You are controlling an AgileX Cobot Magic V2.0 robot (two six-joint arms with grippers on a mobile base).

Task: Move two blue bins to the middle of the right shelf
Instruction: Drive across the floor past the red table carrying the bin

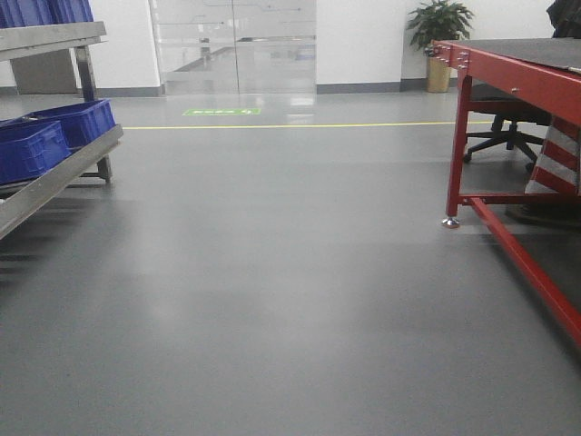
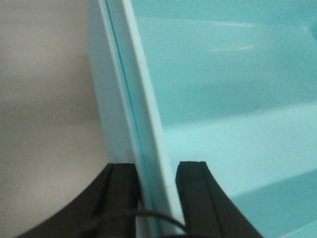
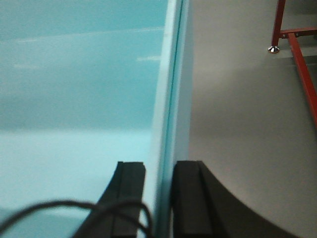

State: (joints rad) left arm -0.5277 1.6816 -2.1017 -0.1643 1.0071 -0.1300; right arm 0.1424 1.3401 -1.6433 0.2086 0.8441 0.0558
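Since we've got the bin (image 2: 223, 89) slung between both arms, left gripper (image 2: 157, 173) pinching its left wall and right gripper (image 3: 159, 171) pinching the right one, neither arm's nearer. Only steel rack (image 1: 54, 177) we can see sits front-left, so that's probably where we turn.

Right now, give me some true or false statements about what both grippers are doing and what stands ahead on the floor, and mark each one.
1. The left gripper is clamped on the bin wall. True.
2. The right gripper hangs open over bare floor. False: it is shut on the bin's other wall.
3. Blue bins sit on the steel rack. True.
4. The red frame carries blue bins. False: none show on it.
5. A potted plant stands by the far wall. True.
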